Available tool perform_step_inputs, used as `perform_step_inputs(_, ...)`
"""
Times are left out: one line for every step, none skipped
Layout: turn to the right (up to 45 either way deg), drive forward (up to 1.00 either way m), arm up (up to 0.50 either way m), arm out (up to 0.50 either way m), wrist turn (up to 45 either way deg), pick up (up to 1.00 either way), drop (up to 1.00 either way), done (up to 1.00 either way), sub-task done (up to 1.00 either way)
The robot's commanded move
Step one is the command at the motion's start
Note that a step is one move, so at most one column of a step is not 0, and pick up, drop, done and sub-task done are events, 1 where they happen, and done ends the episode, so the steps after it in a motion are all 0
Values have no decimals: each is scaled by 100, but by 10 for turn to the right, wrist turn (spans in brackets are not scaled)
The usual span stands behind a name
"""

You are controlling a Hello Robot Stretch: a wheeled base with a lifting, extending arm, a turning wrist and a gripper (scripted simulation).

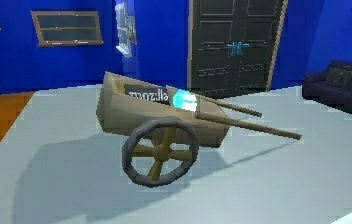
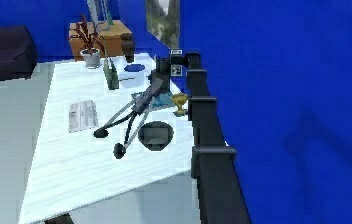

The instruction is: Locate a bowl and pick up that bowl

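A grey round bowl (image 2: 156, 135) lies on the white table (image 2: 74, 160) in the arm side view, near the table's right edge. The dark arm (image 2: 212, 150) rises from the bottom edge beside it. From the gripper's dark body, two thin fingers slant down to the left, ending in small round pads (image 2: 102, 132). The gripper (image 2: 111, 142) has only bare tabletop behind its far end and holds nothing. The bowl sits just to the right of the fingers.
On the table: a newspaper (image 2: 81, 115), a bottle (image 2: 111, 72), a blue dish (image 2: 134, 68), a potted plant (image 2: 87, 42) and a small yellow object (image 2: 181, 103). A dark sofa (image 2: 6, 50) stands at left. The forward view has a wooden cart (image 1: 159, 125), dark double doors (image 1: 236, 45) and a sofa (image 1: 342, 85).
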Motion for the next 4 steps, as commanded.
perform_step_inputs(0,0,0,0,450,0,0,0,0)
perform_step_inputs(0,0,0,0,450,0,0,0,0)
perform_step_inputs(0,0,0,0,240,0,0,0,0)
perform_step_inputs(0,0,-30,0,0,0,0,0,0)
